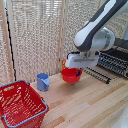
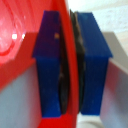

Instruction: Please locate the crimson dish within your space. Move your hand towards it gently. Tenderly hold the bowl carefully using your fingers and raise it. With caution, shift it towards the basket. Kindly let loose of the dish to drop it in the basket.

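While lifted: end effector [image 1: 76, 68] clamps bowl [image 1: 70, 76] rim, clear of tabletop [image 1: 85, 102]
Next: carry to basket [image 1: 20, 104], release

The white arm [image 1: 97, 30] reached down from the exterior view's upper right, its gripper [image 1: 74, 70] pointing downward. Both blue fingers [image 2: 50, 65] were pinched tight on the bowl's [image 1: 71, 76] rim.
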Robot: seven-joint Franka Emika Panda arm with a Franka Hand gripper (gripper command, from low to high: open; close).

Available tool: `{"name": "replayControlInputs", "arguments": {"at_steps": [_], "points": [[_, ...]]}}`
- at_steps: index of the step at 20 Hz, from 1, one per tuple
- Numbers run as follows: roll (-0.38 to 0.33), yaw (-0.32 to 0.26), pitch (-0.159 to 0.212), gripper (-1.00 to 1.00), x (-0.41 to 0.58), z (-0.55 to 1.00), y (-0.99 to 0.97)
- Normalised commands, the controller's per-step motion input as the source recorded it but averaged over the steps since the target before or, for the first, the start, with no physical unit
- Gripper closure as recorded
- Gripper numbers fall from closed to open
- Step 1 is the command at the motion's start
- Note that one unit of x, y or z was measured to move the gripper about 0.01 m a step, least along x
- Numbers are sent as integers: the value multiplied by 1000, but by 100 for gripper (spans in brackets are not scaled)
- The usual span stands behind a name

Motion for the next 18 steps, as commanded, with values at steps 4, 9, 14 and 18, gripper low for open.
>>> {"name": "replayControlInputs", "arguments": {"at_steps": [4,9,14,18], "points": [[81,91,193,100,504,672,647],[63,46,181,100,484,698,763],[5,-14,68,100,293,613,865],[-14,-84,-6,100,174,411,873]]}}
